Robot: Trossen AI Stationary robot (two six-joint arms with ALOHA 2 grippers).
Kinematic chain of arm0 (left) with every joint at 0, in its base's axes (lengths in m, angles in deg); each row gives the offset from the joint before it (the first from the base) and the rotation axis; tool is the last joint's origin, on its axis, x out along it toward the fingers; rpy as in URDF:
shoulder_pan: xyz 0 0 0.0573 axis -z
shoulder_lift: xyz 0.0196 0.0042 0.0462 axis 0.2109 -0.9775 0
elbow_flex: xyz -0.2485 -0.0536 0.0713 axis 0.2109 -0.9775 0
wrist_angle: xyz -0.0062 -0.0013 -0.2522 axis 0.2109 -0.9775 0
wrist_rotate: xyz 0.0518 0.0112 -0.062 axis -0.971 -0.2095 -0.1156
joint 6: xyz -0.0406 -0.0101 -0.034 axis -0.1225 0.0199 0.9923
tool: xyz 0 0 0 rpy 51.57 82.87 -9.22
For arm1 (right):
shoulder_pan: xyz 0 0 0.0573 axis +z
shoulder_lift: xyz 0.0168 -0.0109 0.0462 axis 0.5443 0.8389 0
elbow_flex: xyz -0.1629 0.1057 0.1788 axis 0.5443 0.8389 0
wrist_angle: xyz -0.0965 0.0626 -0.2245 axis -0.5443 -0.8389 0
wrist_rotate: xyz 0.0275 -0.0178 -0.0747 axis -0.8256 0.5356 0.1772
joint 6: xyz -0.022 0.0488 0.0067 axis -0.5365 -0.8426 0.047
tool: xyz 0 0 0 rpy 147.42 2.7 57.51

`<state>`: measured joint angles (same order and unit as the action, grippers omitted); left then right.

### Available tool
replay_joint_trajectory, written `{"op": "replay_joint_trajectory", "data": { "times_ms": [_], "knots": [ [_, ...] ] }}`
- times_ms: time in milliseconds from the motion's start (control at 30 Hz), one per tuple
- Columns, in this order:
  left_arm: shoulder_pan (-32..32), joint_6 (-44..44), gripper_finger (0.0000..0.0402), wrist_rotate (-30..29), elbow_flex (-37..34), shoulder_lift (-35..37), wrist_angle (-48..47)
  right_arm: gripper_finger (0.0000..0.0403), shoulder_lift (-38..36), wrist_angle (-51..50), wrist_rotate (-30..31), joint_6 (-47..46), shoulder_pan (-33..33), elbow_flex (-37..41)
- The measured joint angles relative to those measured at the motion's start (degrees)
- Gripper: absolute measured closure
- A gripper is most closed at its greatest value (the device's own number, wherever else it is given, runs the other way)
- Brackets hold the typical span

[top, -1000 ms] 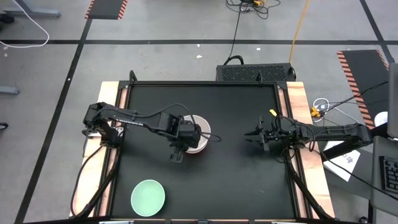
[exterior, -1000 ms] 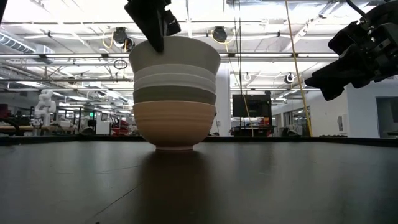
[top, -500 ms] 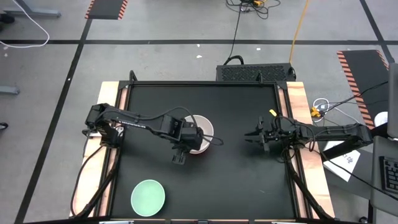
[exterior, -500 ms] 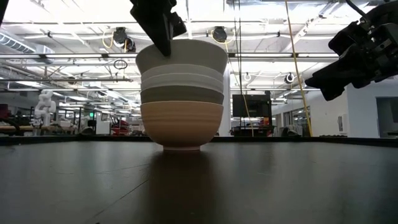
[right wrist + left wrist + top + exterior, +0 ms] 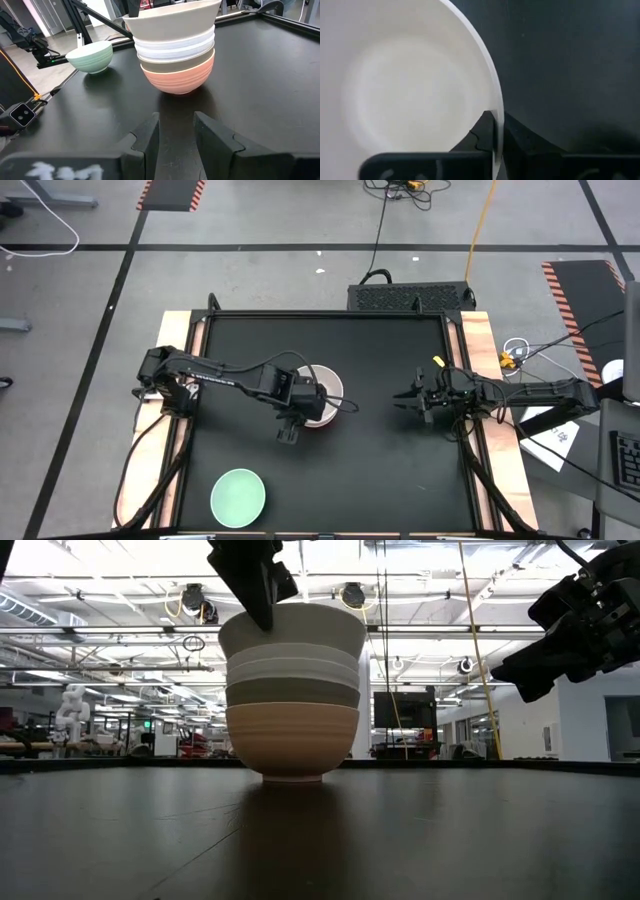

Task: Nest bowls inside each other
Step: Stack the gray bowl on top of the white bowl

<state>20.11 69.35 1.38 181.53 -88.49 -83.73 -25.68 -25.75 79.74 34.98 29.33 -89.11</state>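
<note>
**Stack of five nested bowls at table centre, one mint bowl apart**

On the black table [image 5: 380,470]: a stack of small round bowls [image 5: 292,695], nested upright. From the bottom up: salmon-orange ribbed bowl [image 5: 291,740], olive-brown bowl [image 5: 292,692], two white bowls [image 5: 293,670] showing only as rims, beige-grey bowl [image 5: 292,633] on top. Stack sitting a little left of the table's middle in the high view.

Left gripper [image 5: 497,145] at the stack, reaching in from the left side. Fingers pinched narrow across the rim of the beige-grey top bowl, one dark finger [image 5: 480,137] inside the bowl, the other outside its wall, rim edge running between them. In the low view, the same gripper coming down from above onto the near-left part of that rim.

Mint green round bowl [image 5: 238,496] alone near the front-left part of the table, upright, well apart from the stack; also visible beyond the stack in the right wrist view [image 5: 90,56].

Right gripper [image 5: 176,132] waiting near the right edge of the table, raised off the surface, pointed toward the stack, fingers partly apart with nothing between them.
</note>
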Motion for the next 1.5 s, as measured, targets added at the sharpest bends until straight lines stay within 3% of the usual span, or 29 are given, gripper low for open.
{"op": "replay_joint_trajectory", "data": {
  "times_ms": [367,700,1167,1500],
  "knots": [
    [-0.04,-0.04,0.0265,-1.11,-0.39,-0.43,2.02,0.0289,0.02,0.0,-0.01,-0.07,0.0,-0.01],
    [0.04,-0.48,0.0193,-6.03,-0.06,2.63,3.63,0.0289,0.0,0.0,-0.01,-0.08,0.01,0.0],
    [0.31,0.22,0.0156,-9.58,0.27,16.68,6.1,0.0289,0.13,0.0,-0.01,-0.51,0.02,-0.01],
    [-1.76,0.0,0.0156,-11.81,0.27,19.15,3.26,0.0289,0.5,0.06,-0.01,-0.6,0.02,-0.01]
  ]
}}
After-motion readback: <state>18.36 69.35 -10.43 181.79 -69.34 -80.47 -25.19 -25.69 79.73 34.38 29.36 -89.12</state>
